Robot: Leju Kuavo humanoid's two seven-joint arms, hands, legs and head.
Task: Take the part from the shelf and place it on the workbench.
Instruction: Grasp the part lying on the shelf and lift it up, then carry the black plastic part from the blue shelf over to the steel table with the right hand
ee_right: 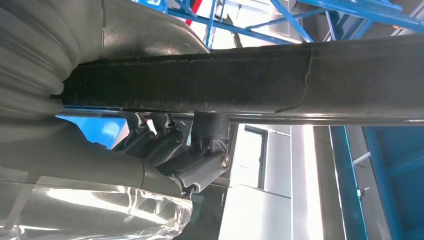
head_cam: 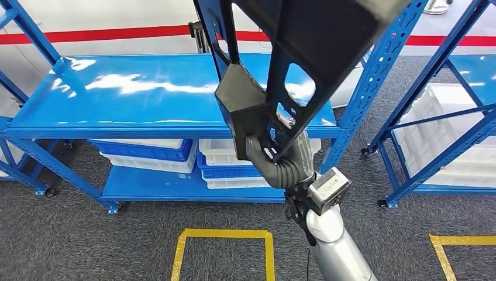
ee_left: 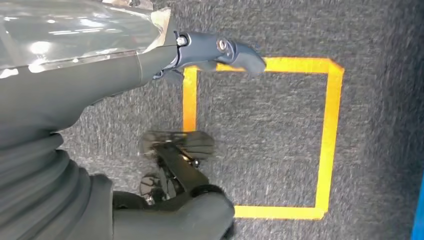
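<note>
Right hand: clamped round the lower end of the large black moulded plastic part, which is held aloft in front of the blue steel shelf; its fingers are largely hidden behind the part. The part's upper end is cut off by the frame edge.

Left hand: seen above grey carpet with a yellow taped square; fingers apart, nothing held, partly blurred.

White and blue stacked crates: partly obscured under the shelf top.

Head view looks down at the blue shelf; wrist views sit close, left facing the floor.
</note>
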